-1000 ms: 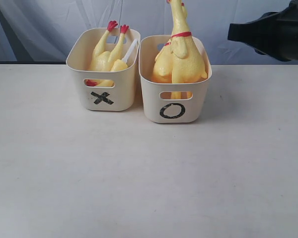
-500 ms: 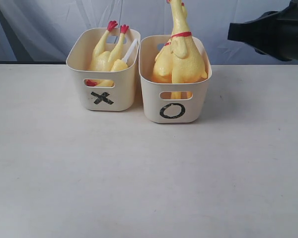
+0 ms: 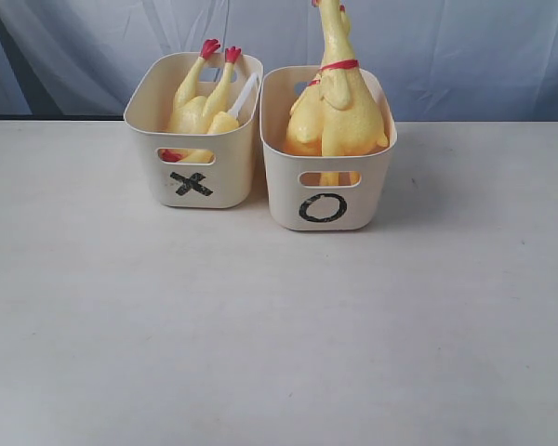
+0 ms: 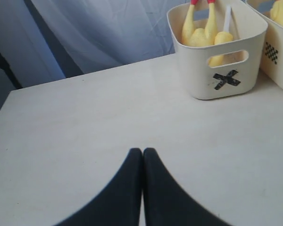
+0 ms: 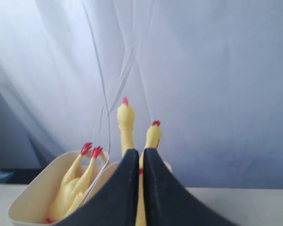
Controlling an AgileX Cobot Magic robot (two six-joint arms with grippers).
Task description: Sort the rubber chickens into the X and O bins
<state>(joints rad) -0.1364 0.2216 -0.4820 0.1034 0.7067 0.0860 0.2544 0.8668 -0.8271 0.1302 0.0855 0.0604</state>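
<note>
Since no toy lies loose on the table, the sorting looks finished, or close to it. Two whole chickens stand upright in the O bin, their necks rising well above its rim. Just beside the O bin, touching or nearly touching it, the X bin holds a whole chicken, feet up, with a white tube leaning against the wall nearest the O bin.

Neither arm shows in the exterior view. The left gripper hangs over bare table on the X bin's far side from the O bin, fingers pressed together and empty. The right gripper is likewise closed on nothing, pointing toward the O bin.

The risk I see is in the O bin: the tall chickens look top-heavy, so an arm sweeping past could clip a neck and tip one out or drag the light bin out of place.
</note>
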